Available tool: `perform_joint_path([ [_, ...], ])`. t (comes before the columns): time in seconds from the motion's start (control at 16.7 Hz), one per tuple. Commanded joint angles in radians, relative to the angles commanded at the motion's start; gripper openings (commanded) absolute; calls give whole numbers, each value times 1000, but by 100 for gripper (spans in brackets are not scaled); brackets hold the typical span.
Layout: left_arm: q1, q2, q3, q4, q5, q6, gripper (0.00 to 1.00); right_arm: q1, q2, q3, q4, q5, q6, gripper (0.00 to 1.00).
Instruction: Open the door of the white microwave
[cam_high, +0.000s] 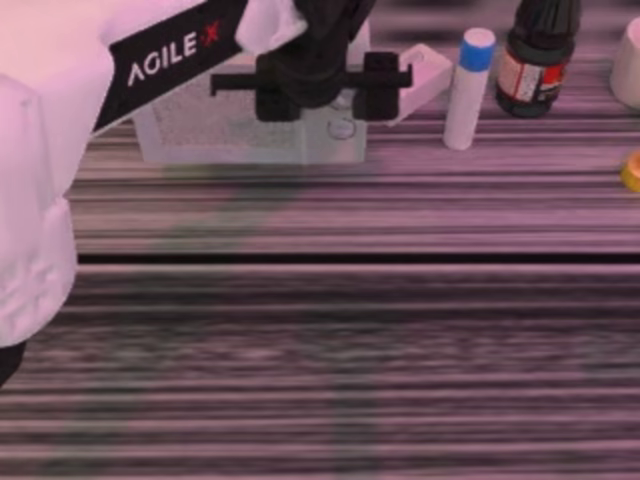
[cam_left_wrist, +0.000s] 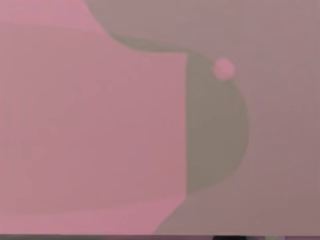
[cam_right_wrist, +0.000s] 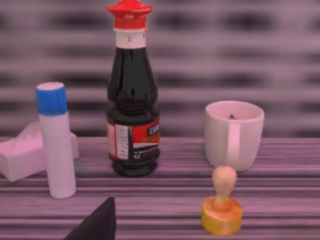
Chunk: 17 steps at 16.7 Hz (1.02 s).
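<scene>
Your left arm (cam_high: 60, 130) fills the frame's upper left, its gripper (cam_high: 310, 80) over the white microwave (cam_high: 250, 125) to work the door (cam_high: 220, 130); you cannot tell its finger state.

One microwave (cam_high: 250, 135) — perhaps one bottle (cam_right_wrist: 132, 100), one mug (cam_right_wrist: 234, 134).
</scene>
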Motion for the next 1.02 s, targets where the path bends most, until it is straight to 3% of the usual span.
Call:
perform_joint_path([
  [0.06,-34,2,-21,4,21,-9,0,0,0,0,0,0,0,100],
  [0.54,-32,-93,-160,48,-11,-27,0,0,0,0,0,0,0,100],
  [1.02,-32,-106,-170,56,-15,-31,0,0,0,0,0,0,0,100],
])
